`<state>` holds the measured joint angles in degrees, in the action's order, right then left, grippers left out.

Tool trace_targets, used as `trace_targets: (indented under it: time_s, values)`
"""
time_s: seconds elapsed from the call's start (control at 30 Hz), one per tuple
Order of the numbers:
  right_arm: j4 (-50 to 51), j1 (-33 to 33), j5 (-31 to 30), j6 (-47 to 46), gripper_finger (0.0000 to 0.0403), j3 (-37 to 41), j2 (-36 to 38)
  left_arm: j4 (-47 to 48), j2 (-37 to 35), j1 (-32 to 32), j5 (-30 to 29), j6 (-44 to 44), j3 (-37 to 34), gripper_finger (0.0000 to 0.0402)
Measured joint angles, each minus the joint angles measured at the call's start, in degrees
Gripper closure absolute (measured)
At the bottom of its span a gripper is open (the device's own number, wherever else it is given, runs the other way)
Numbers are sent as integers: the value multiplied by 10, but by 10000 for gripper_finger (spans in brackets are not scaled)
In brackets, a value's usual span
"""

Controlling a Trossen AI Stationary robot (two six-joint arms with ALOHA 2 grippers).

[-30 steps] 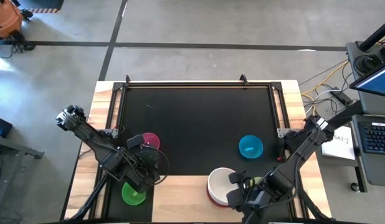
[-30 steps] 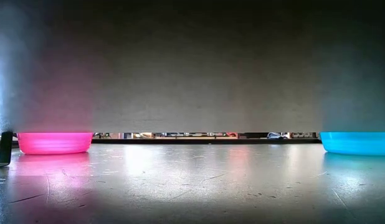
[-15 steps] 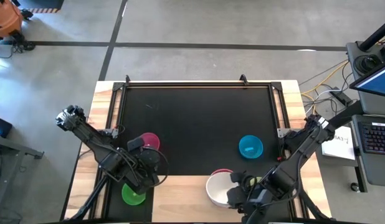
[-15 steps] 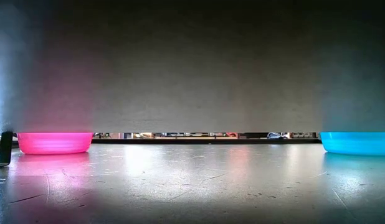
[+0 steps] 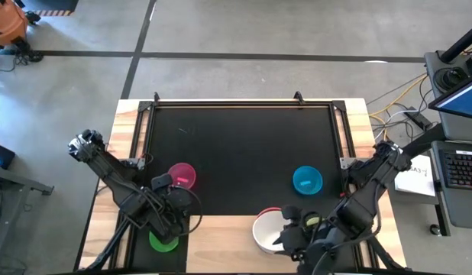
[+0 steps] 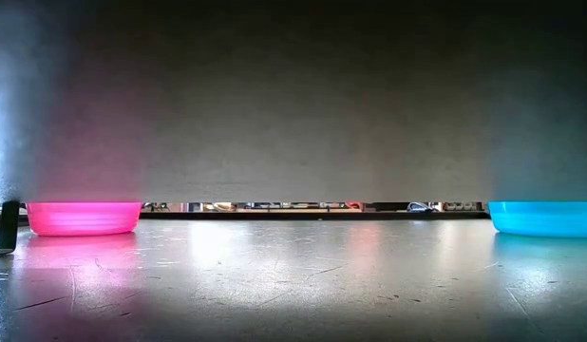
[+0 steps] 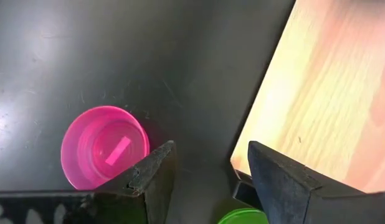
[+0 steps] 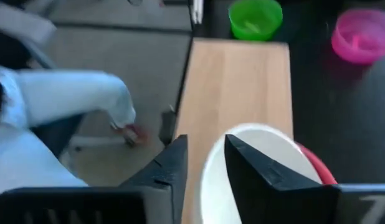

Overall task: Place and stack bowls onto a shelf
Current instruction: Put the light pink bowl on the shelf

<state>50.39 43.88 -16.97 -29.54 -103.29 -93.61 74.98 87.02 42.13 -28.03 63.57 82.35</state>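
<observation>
A white bowl sits nested in a red bowl on the light-wood shelf at the table's near edge. My right gripper hovers open just above the white bowl's right rim, with a yellow-green bowl partly hidden under its arm. My left gripper stands open above the mat by the shelf's left corner, over the green bowl. The magenta bowl and the cyan bowl rest on their bases on the black mat.
The black mat is framed by wooden table strips. A desk with a laptop stands to the right of the table. A person in light trousers shows beyond the near edge.
My right gripper has risen off the white bowl's right rim with its fingers now apart; the white bowl stays nested on the red one, shifted slightly toward the left. My left arm has swung a little toward the near edge, uncovering the magenta bowl.
</observation>
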Motion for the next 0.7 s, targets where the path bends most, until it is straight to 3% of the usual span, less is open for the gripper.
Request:
trace_targets:
  time_s: [0.23,0.47,0.7]
  values:
    - [27,0,-12,-7,388,30,-33,10,0,3,-12,-11,0,219]
    - [25,1,14,-39,394,27,-59,15,0,3,-17,-15,0,219]
    - [27,1,77,-40,394,27,-76,24,0,3,-28,-16,0,219]
